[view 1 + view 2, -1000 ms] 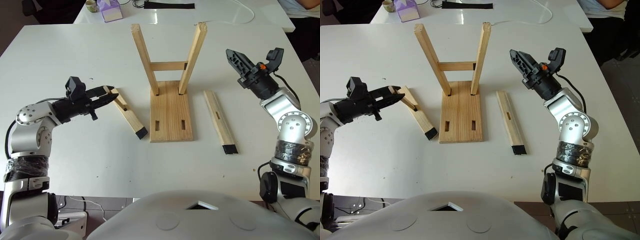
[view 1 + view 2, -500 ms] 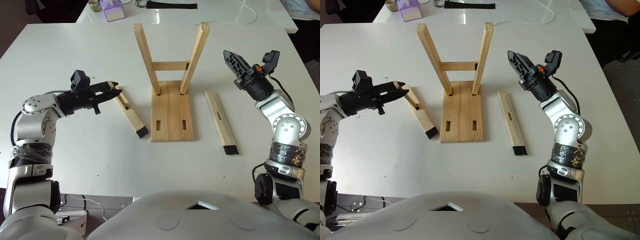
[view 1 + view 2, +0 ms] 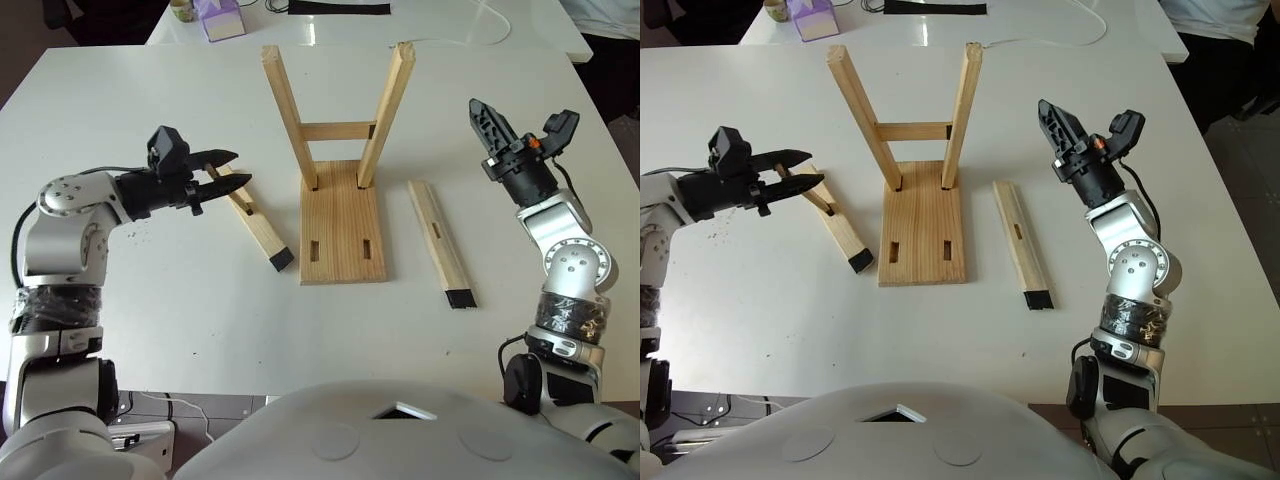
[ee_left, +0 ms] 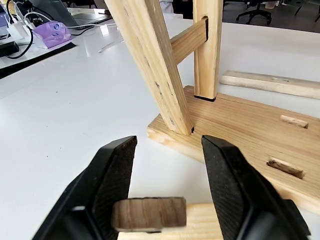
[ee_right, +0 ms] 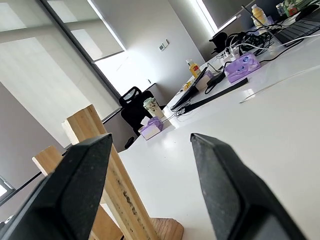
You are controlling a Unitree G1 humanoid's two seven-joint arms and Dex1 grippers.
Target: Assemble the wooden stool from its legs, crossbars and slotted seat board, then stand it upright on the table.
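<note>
A wooden slotted seat board (image 3: 342, 236) lies flat at the centre of a white table (image 3: 150, 300). Two legs stand in its far slots, the left one (image 3: 289, 115) and the right one (image 3: 386, 110) leaning slightly apart, joined by a crossbar (image 3: 338, 131). The two slots at the board's near end are open.

A loose leg (image 3: 257, 225) lies flat just left of the board, angled, its dark-tipped end nearest. Another loose leg (image 3: 440, 243) lies flat to the right of the board.

The left gripper (image 3: 228, 168) is low over the table with its jaws spread, straddling the free end of a crossbar sticking up from the left loose leg; whether the fingers (image 4: 116, 172) touch the wood cannot be told. The right gripper (image 3: 1090, 112) is raised at the right of the stool, jaws wide apart, holding nothing.

On a second table beyond sits a purple tissue box (image 3: 222, 16).
</note>
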